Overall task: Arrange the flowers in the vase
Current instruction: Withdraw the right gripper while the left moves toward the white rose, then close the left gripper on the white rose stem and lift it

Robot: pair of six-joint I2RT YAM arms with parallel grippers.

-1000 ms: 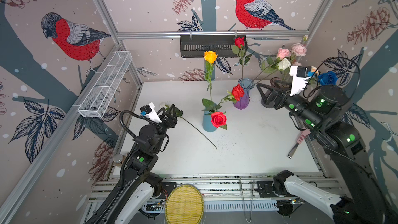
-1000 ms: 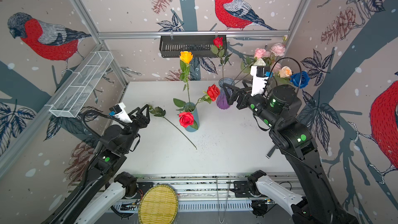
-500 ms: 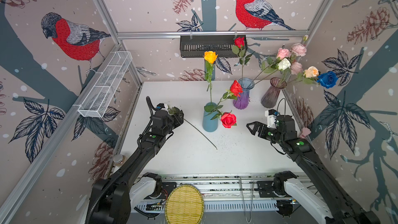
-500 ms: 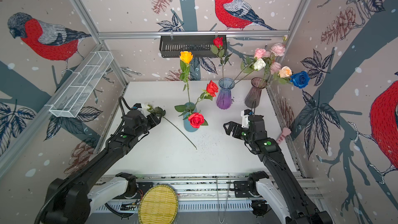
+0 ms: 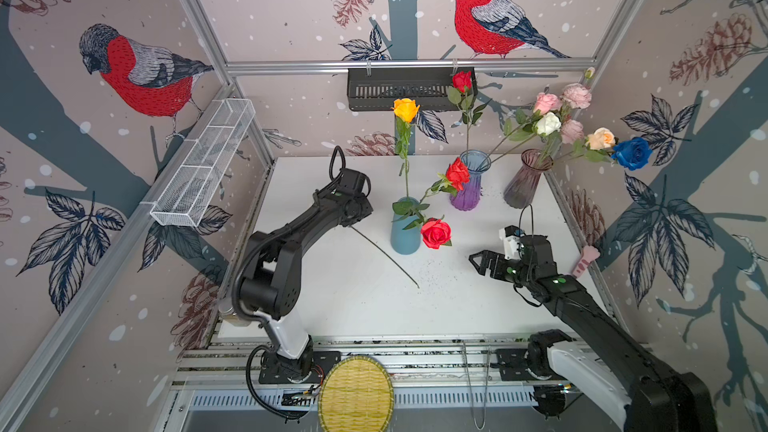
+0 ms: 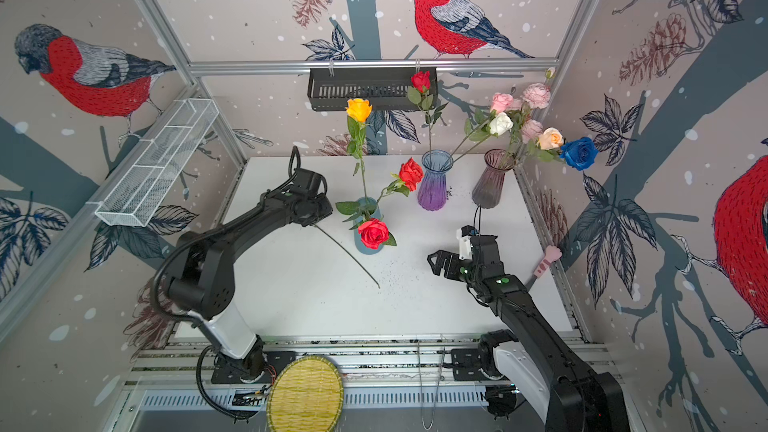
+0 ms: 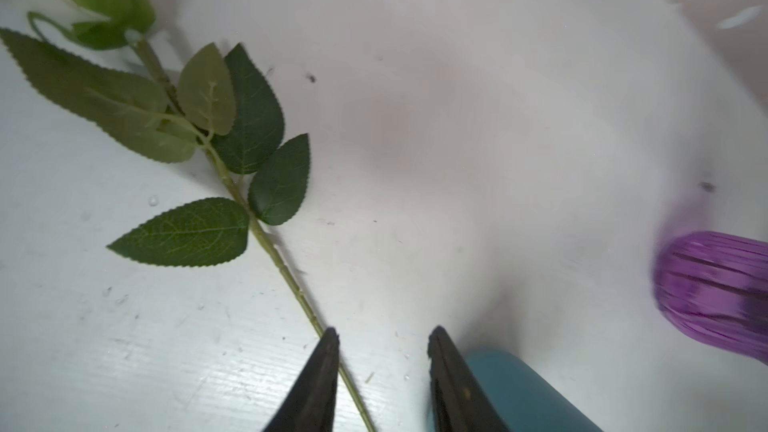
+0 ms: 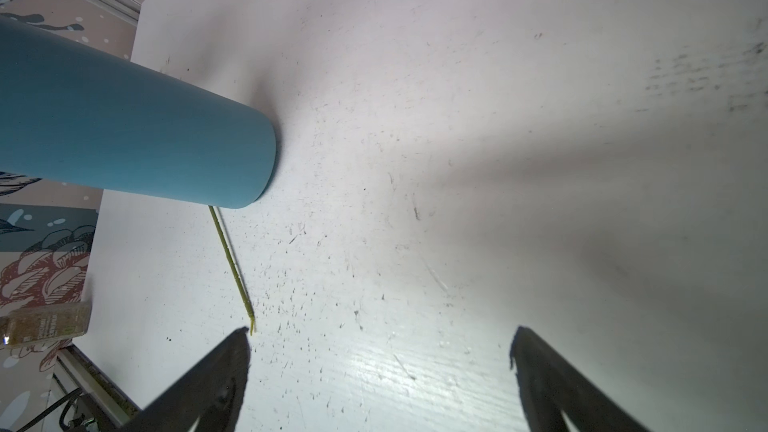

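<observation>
Left tool [image 7: 380, 334] astride flat diagonal stem [image 7: 282, 268]

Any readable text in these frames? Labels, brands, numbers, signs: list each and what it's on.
Nothing is legible.
Print on the small bottle at the edge of the table, right wrist view: lines of lettering, too blurred to read.
Blue vase: plain, no text.
Purple vase: ribbed glass, no text.
</observation>
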